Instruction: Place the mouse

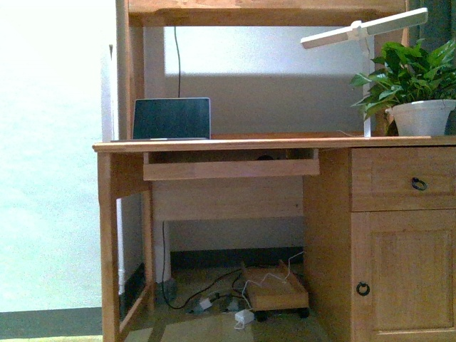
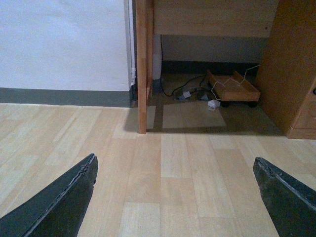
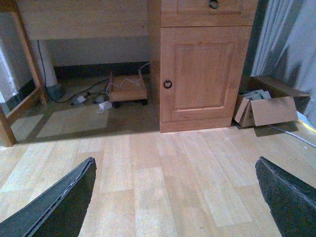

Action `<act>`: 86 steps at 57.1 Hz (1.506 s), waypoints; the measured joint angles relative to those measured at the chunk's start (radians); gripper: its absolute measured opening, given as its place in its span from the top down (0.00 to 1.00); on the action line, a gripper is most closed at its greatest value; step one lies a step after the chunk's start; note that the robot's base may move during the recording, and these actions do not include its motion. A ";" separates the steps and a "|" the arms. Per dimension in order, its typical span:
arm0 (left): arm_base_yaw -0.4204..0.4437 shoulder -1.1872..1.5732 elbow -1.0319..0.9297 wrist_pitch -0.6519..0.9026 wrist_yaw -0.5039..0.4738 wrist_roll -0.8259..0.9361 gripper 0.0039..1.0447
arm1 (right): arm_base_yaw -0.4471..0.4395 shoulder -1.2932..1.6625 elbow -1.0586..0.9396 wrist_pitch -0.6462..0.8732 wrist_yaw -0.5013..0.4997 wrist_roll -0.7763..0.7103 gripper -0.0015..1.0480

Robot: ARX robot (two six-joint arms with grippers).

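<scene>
Wooden desk (image 1: 214,144) fills the front view, standing against a pale wall. At upper left of the desktop I see an open laptop (image 1: 172,118) with a dark screen. At upper right, a white lamp (image 1: 363,28) slants above a leafy plant (image 1: 406,71) in a white pot (image 1: 424,117). A pull-out tray (image 1: 229,169) hangs under the desktop, centre of frame. To its right are a drawer (image 1: 402,178) and a cabinet door (image 1: 402,274), each with a dark ring pull.

1. Task object. A small dark rounded shape, which I take to be the mouse (image 1: 265,157), sits in the shadowed gap between desktop and tray, just right of centre. Only its domed top shows above the tray's front edge. It is dark grey to black and far smaller than the laptop. Buttons, wheel and surface detail are too small to read. Neither wrist view shows it.

2. Left gripper (image 2: 174,165). The two dark fingers are spread wide with nothing between them. Light plank floor (image 2: 148,197) lies below, with a desk leg and a low wheeled wooden board (image 2: 233,89) among cables beyond.

3. Right gripper (image 3: 174,165). Its fingers are likewise released and empty above the floor. It faces the cabinet door, with an open cardboard box (image 3: 269,106) lying beside the cabinet.

4. Neither arm appears in the front view.
</scene>
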 joint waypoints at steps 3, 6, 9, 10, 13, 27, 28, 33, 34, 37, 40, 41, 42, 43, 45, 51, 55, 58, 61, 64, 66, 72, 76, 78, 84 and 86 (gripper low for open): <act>0.000 0.000 0.000 0.000 0.000 0.000 0.07 | 0.000 0.000 0.000 0.000 0.000 0.000 0.07; 0.000 0.000 0.000 0.000 0.000 0.000 0.07 | 0.000 0.000 0.000 0.000 0.000 0.000 0.07; 0.000 0.000 0.000 0.000 0.000 0.000 0.07 | 0.000 0.000 0.000 0.000 0.000 0.000 0.07; 0.000 0.000 0.000 0.000 0.000 0.000 0.07 | 0.000 0.000 0.000 0.000 0.000 0.000 0.07; 0.000 0.000 0.000 0.000 0.000 0.000 0.07 | 0.000 0.000 0.000 0.000 0.000 0.000 0.07; 0.000 0.000 0.000 0.000 0.000 0.000 0.07 | 0.000 0.000 0.000 0.000 0.000 0.000 0.07; 0.000 0.000 0.000 0.000 0.000 0.000 0.07 | 0.000 0.000 0.000 0.000 0.000 0.000 0.07; 0.000 0.000 0.000 0.000 0.000 0.000 0.07 | 0.000 0.000 0.000 0.000 0.000 0.000 0.07; 0.000 0.000 0.000 0.000 0.000 0.000 0.07 | 0.000 0.000 0.000 0.000 0.000 0.000 0.07; 0.000 0.000 0.000 0.000 0.000 0.000 0.07 | 0.000 0.000 0.000 0.000 0.000 0.000 0.07; 0.000 0.000 0.000 0.000 0.000 0.000 0.07 | 0.000 0.000 0.000 0.000 0.000 0.000 0.07; 0.000 0.000 0.000 0.000 0.000 0.000 0.07 | 0.000 0.000 0.000 0.000 0.000 0.000 0.07; 0.000 0.000 0.000 0.000 0.000 0.000 0.07 | 0.000 0.000 0.000 0.000 0.000 0.000 0.07; 0.000 0.000 0.000 0.000 0.000 0.000 0.07 | 0.000 0.000 0.000 0.000 0.000 0.000 0.07; 0.000 0.000 0.000 0.000 0.000 0.000 0.07 | 0.000 0.000 0.000 0.000 0.000 0.000 0.07; 0.000 0.000 0.000 0.000 0.000 0.000 0.07 | 0.000 0.000 0.000 0.000 0.000 0.000 0.07; 0.000 0.000 0.000 0.000 0.000 0.000 0.07 | 0.000 0.000 0.000 0.000 0.000 0.000 0.07; 0.000 0.000 0.000 0.000 0.000 0.000 0.07 | 0.000 0.000 0.000 0.000 0.000 0.000 0.07; 0.000 0.000 0.000 0.000 0.000 0.000 0.07 | 0.000 0.000 0.000 0.000 0.000 0.000 0.07; 0.000 0.000 0.000 0.000 0.000 0.000 0.07 | 0.000 0.000 0.000 0.000 0.000 0.000 0.07; 0.000 0.000 0.000 0.000 0.000 0.000 0.07 | 0.000 0.000 0.000 0.000 0.000 0.000 0.07; 0.000 0.000 0.000 0.000 0.000 0.000 0.07 | 0.000 0.000 0.000 0.000 0.000 0.000 0.07; 0.000 0.000 0.000 0.000 0.000 0.000 0.07 | 0.000 0.000 0.000 0.000 0.000 0.000 0.07; 0.000 0.000 0.000 0.000 0.000 0.000 0.07 | 0.000 0.000 0.000 0.000 0.000 0.000 0.07; 0.000 0.000 0.000 0.000 0.000 0.000 0.07 | 0.000 0.000 0.000 0.000 0.000 0.000 0.07; 0.000 0.000 0.000 0.000 0.000 0.000 0.07 | 0.000 0.000 0.000 0.000 0.000 0.000 0.07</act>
